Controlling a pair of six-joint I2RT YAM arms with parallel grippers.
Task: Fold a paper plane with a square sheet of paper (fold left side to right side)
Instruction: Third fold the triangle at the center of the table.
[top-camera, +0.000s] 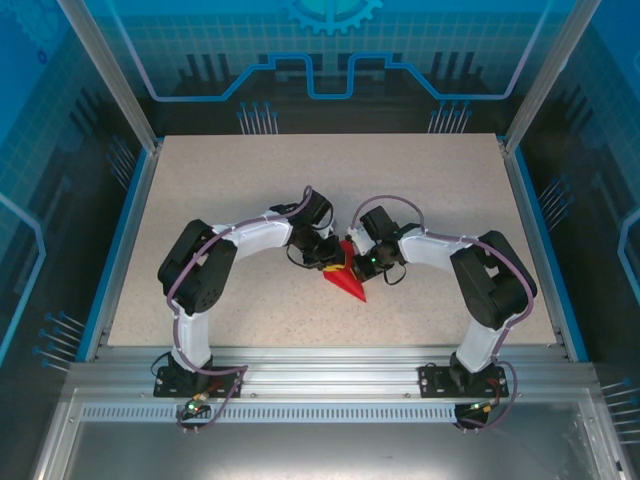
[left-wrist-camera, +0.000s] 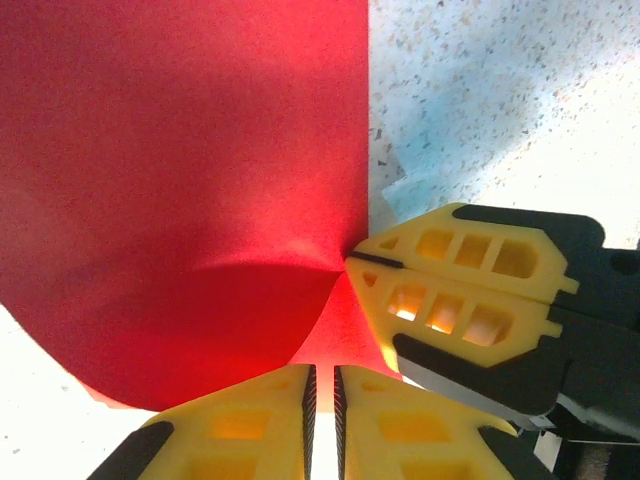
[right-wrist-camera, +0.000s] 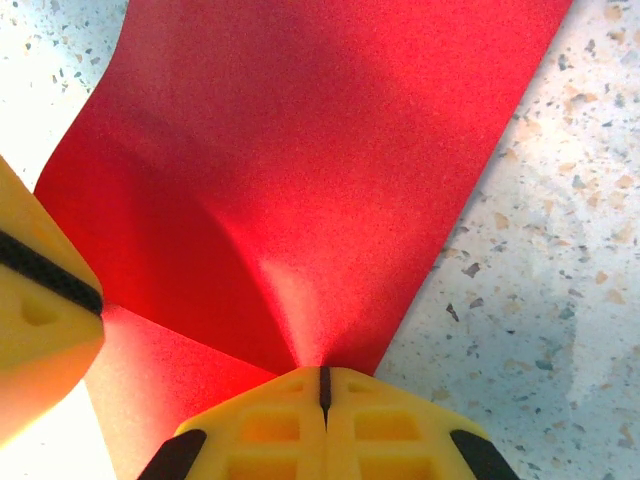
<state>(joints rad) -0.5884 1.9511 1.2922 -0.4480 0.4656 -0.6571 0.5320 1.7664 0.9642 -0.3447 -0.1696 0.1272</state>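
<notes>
**Table, with one red sheet lying near the middle**

You are looking at a pale, speckled table (top-camera: 250, 180) that is sitting inside a blue-edged frame, with a metal rail running along its 6 o'clock side. The square sheet of paper (top-camera: 350, 283) is lying on it, bright red and showing as a small, creased, pointed shape. It is sitting close to the middle of the table, a little toward 6 o'clock, with its tip pointing toward 5 o'clock. The tip end is resting on the surface, while the wider end, toward 11 o'clock, is curving up off it.
</notes>
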